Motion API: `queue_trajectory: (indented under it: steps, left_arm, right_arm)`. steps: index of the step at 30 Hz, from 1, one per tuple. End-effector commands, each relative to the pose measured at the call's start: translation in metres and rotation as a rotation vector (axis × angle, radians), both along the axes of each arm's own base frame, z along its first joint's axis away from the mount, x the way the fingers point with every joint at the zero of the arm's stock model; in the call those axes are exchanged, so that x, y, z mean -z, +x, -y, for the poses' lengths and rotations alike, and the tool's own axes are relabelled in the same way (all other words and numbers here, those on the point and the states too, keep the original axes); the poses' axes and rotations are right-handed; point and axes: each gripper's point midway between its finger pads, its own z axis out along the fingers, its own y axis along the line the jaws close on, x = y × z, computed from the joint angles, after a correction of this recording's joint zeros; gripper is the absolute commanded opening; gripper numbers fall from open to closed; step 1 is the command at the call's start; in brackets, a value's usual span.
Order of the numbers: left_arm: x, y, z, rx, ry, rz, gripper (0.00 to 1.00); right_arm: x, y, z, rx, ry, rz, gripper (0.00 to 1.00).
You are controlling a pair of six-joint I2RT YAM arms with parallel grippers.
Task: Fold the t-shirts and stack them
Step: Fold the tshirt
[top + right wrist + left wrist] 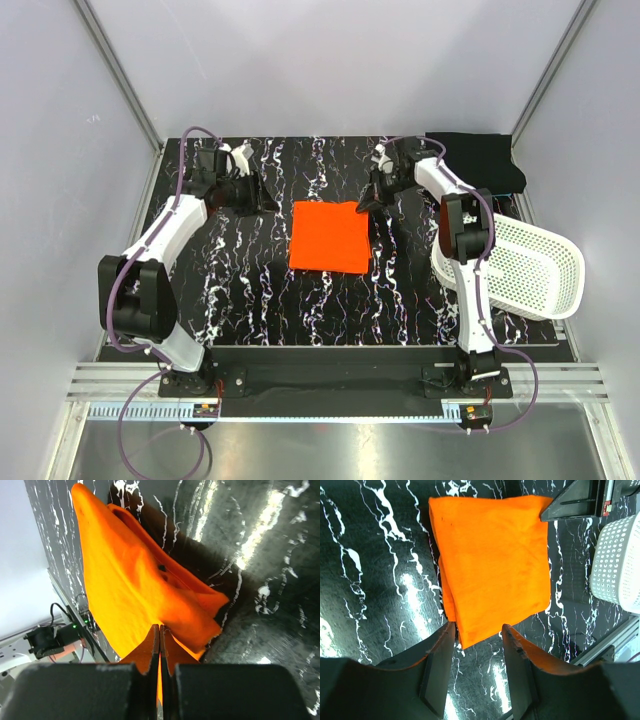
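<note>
The orange t-shirt (330, 237) lies folded into a rough square on the middle of the black marbled table. My right gripper (365, 203) is at its far right corner, shut on the fabric; in the right wrist view the pinched edge (130, 590) rises up to the closed jaws of the gripper (160, 627). My left gripper (262, 198) is open and empty just left of the shirt's far left corner; in the left wrist view the shirt (495, 560) lies ahead of the gripper (477, 632). The black t-shirt (475, 160) lies folded at the far right corner.
A white perforated basket (520, 265) stands upright on the table's right side, close to the right arm; it also shows in the left wrist view (615, 565). Grey walls close in the table on three sides.
</note>
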Motion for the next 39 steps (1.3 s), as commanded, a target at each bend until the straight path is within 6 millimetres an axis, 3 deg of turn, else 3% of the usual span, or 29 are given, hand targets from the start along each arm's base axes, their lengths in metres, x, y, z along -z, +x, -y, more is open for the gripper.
queue_trajectory:
  steps: [1,5,8,11,18,20,22,23,26,30,34,39]
  left_arm:
    - [-0.021,0.002,0.003,0.015,-0.045,0.064,0.47]
    - [-0.019,0.003,0.003,0.015,-0.047,0.058,0.47]
    - [-0.016,0.003,0.002,0.007,-0.039,0.052,0.47]
    - [-0.013,0.006,0.001,0.003,-0.044,0.043,0.48]
    - [-0.015,0.004,-0.001,-0.001,-0.050,0.056,0.49]
    - [-0.018,0.004,0.003,0.016,-0.086,0.045,0.49]
    - [-0.021,0.005,0.003,0.017,-0.098,0.055,0.49]
    - [-0.019,0.004,0.003,0.015,-0.097,0.053,0.49]
    - [-0.019,0.001,0.007,0.033,-0.128,0.053,0.50]
    - [-0.011,-0.001,0.017,0.054,-0.181,0.034,0.50]
    - [0.016,-0.008,0.034,0.086,-0.158,-0.035,0.49]
    - [0.033,-0.008,0.046,0.090,-0.109,-0.070,0.42]
  right_arm:
    - [-0.008,0.010,-0.005,-0.020,-0.018,0.078,0.00]
    - [0.000,0.021,-0.011,-0.019,0.018,0.089,0.00]
    - [0.020,0.022,-0.010,-0.008,0.027,0.037,0.00]
    - [0.020,0.030,-0.006,0.019,-0.007,0.054,0.00]
    - [-0.014,0.050,-0.007,0.064,-0.007,0.120,0.00]
    - [-0.029,0.051,-0.009,0.088,0.002,0.119,0.00]
    - [-0.030,0.050,-0.004,0.129,-0.050,0.122,0.00]
    - [-0.048,0.051,-0.007,0.140,-0.040,0.161,0.00]
    - [-0.056,0.047,-0.003,0.169,-0.051,0.176,0.00]
    - [-0.041,0.052,-0.001,0.171,-0.061,0.164,0.00]
    - [-0.025,0.049,-0.008,0.167,-0.019,0.091,0.00]
    - [0.000,0.052,-0.004,0.156,-0.046,0.086,0.00]
